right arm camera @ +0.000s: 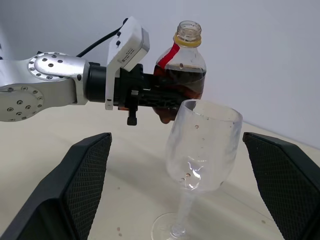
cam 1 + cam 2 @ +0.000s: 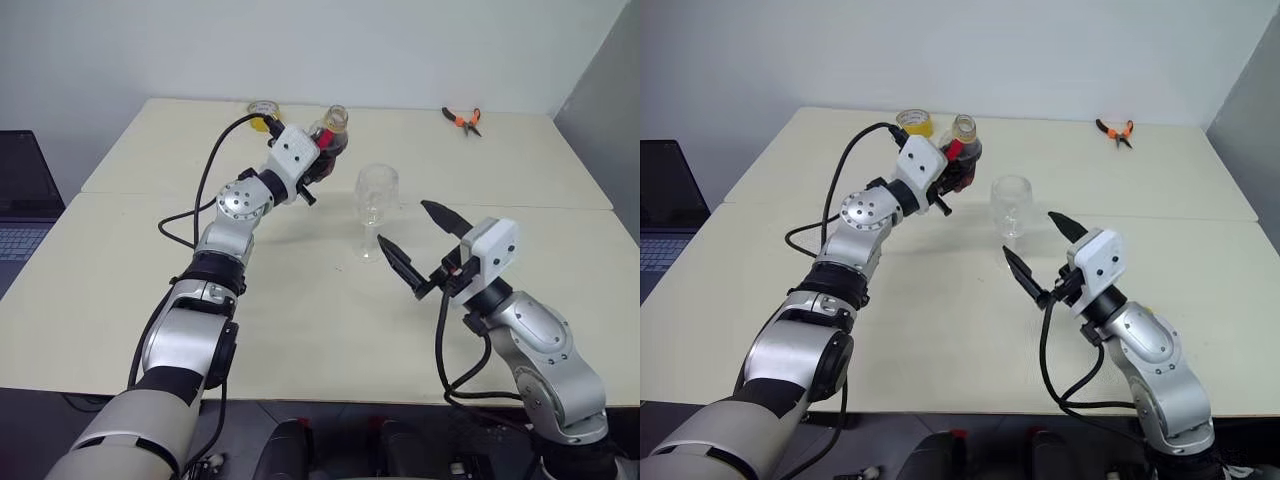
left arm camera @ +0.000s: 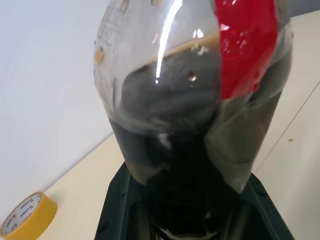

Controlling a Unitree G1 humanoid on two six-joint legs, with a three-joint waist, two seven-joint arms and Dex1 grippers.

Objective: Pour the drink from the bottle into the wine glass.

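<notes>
The right claw (image 2: pixel 425 243) sits nearest the camera, low and right of centre in the left eye view, its two black fingers spread wide apart with nothing between them. It points up the frame toward the wine glass (image 2: pixel 377 208), which stands upright on the table (image 2: pixel 300 300) just beyond the fingertips; in the right wrist view the glass (image 1: pixel 200 155) lies between the two open fingers but clear of both. My reading is that this claw is placed to close on the glass and steady it, though no contact shows yet. The bowl looks empty apart from a few specks.

Further up and left, the left claw (image 2: pixel 322 163) is clamped on the bottle (image 2: pixel 333 138), gripping the bulbous lower body so the neck stays free for pouring. The bottle is held in the air, roughly upright, just up-left of the glass and a little above its rim. Its mouth looks uncapped, with only the yellow-orange ring left on the neck. The drink (image 1: pixel 182 82) fills the lower body up to a level near the shoulder, so pouring has not yet begun.

Beyond these, a yellow tape roll (image 2: pixel 264 108) lies at the top centre of the frame behind the bottle, orange-handled pliers (image 2: pixel 463 120) sit at upper right, and a laptop (image 2: pixel 20 200) shows at the left edge.
</notes>
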